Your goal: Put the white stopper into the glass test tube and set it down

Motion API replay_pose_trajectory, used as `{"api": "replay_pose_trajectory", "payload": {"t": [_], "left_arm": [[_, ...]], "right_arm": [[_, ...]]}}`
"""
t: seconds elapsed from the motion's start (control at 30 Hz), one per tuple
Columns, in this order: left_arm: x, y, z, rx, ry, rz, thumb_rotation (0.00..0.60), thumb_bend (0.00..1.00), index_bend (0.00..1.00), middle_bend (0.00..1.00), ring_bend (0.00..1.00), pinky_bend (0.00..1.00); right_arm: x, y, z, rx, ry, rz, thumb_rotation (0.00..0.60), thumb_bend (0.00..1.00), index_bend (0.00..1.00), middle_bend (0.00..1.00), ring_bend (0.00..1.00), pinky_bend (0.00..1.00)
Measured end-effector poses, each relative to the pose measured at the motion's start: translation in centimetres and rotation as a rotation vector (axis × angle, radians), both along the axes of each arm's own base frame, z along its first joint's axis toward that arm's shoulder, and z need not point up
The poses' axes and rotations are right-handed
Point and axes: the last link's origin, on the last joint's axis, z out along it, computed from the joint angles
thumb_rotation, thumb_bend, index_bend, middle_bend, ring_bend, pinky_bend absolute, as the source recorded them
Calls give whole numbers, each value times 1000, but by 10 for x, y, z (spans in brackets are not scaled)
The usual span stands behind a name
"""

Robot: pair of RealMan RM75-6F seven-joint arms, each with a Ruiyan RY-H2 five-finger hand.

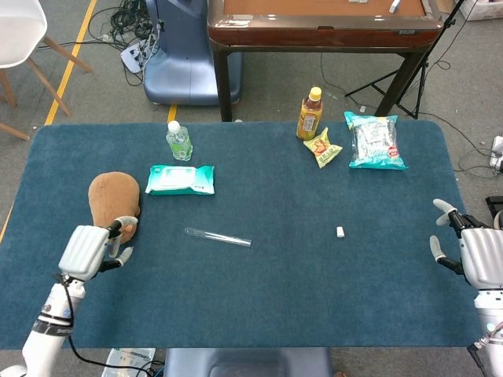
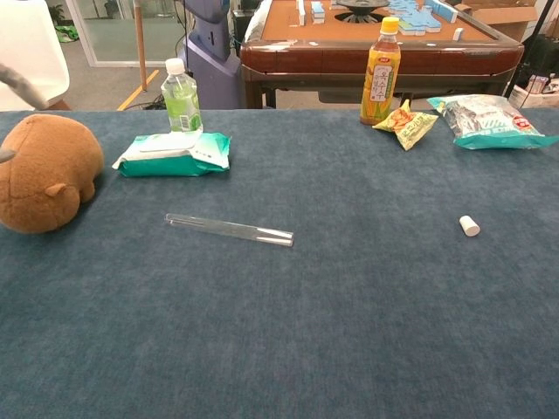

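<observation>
In the head view, the tube lay flat on the blue table, near the middle, slanting slightly down to the right. The stopper lay well apart from it to the right, on the bare cloth. The left hand hung above the table just in front of the plush toy, its fingers spread and holding nothing, the foremost one overlapping the toy's near edge. The right hand sat at the table's right edge, well apart from the stopper, fingers apart and empty. To the right of the toy lay a wipes pack, with a water bottle upright beyond it. At the far right stood a tea bottle, a small snack packet just beside it and a larger snack bag further right.

In the chest view, the tube lay left of centre, and the stopper lay on its side well to the right. The toy sat at the left edge; a grey fingertip showed above it, at the frame's border. But for a second fingertip in front of the toy, the rest of that hand was out of frame, and the right hand did not show here. The wipes, water bottle, tea bottle, packet and bag lined the far side.
</observation>
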Motion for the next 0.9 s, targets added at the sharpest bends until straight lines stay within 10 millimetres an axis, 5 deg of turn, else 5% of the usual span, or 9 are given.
{"api": "replay_pose_trajectory", "payload": {"t": [0.43, 0.9], "left_arm": [[53, 56, -73, -168, 122, -56, 600, 257, 382, 973, 987, 1000], [95, 79, -137, -231, 290, -83, 600, 258, 423, 1000, 1000, 1000]], "right_arm": [[2, -8, -13, 56, 4, -8, 600, 426, 201, 430, 441, 564], [-6, -7, -15, 78, -5, -32, 600, 426, 201, 463, 493, 564]]}}
